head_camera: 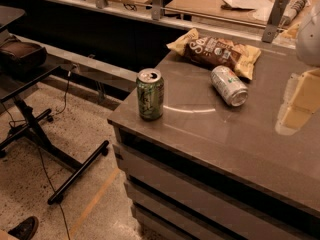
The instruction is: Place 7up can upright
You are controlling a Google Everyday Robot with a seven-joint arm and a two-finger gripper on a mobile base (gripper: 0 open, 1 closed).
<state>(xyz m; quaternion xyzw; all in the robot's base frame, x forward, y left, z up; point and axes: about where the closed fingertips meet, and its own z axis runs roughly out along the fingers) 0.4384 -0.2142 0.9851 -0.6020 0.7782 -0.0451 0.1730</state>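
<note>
The 7up can [229,85] lay on its side on the bench [200,129], beside the chip bag [215,51]. The gripper [296,104] hung at the right edge, apart from it; released or clenched, I could not tell. The approach seemed in hand, and the next move called for a grasp across the can's body

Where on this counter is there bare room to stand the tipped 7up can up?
Bare counter runs along the front edge, from the green can toward the gripper, and between the two cans. Crowded: the back, where the 7up can lies beside the chip bag, and the right edge, where the gripper hangs.
</note>
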